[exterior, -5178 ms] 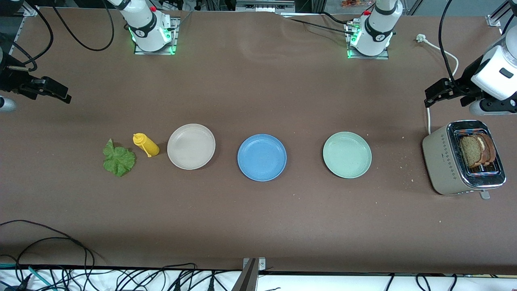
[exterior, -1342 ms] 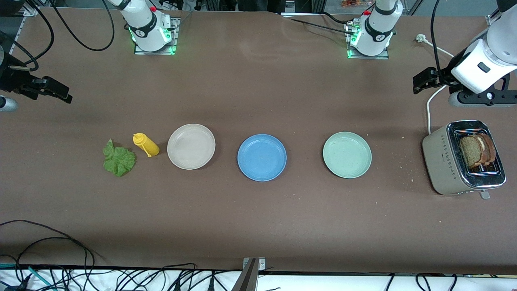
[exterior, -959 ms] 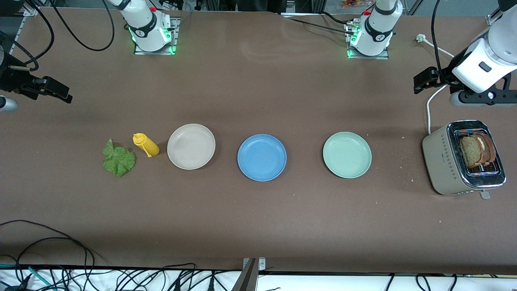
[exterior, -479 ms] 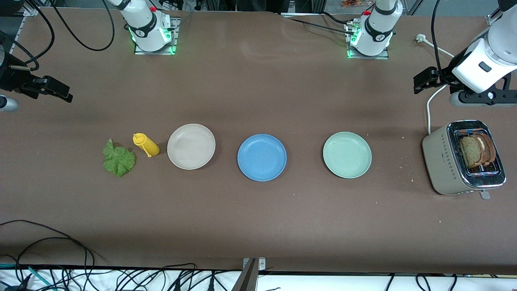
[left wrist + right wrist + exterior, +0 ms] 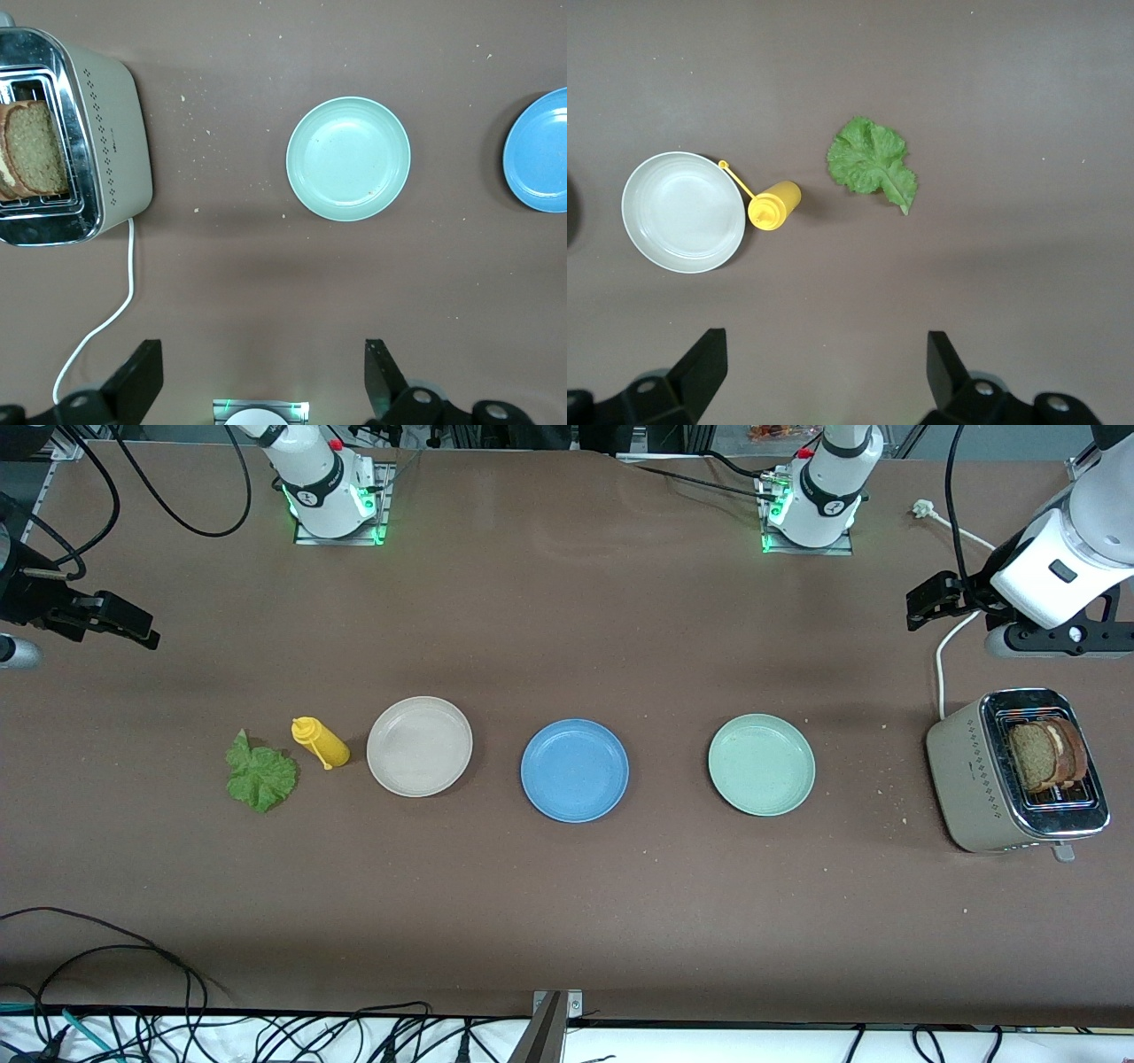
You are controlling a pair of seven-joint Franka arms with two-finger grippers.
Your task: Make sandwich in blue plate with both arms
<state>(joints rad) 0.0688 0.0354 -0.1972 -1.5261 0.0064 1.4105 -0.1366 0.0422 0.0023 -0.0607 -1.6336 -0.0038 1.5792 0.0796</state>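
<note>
Right now both grippers' fingers are spread wide w/ nothing between them. Left gripper [image 5: 257, 385] hangs over bare table near the toaster [image 5: 974, 779], which holds both bread slices [image 5: 1045, 755]. Right gripper [image 5: 824, 381] hangs over the table at the right arm's end, near the lettuce leaf [image 5: 260, 773]. Yellow bottle [image 5: 321, 742] lies between leaf & beige plate [image 5: 419, 746]. Blue plate [image 5: 574, 771] sits mid-table, between beige & green plate [image 5: 761, 764].

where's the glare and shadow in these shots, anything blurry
Front view: glare on the toaster's chrome top, soft shadow bands across the table, all sharp. Left wrist view: green glow low between the left tool's fingers. Right wrist view: short shadows beside the bottle and lettuce.
</note>
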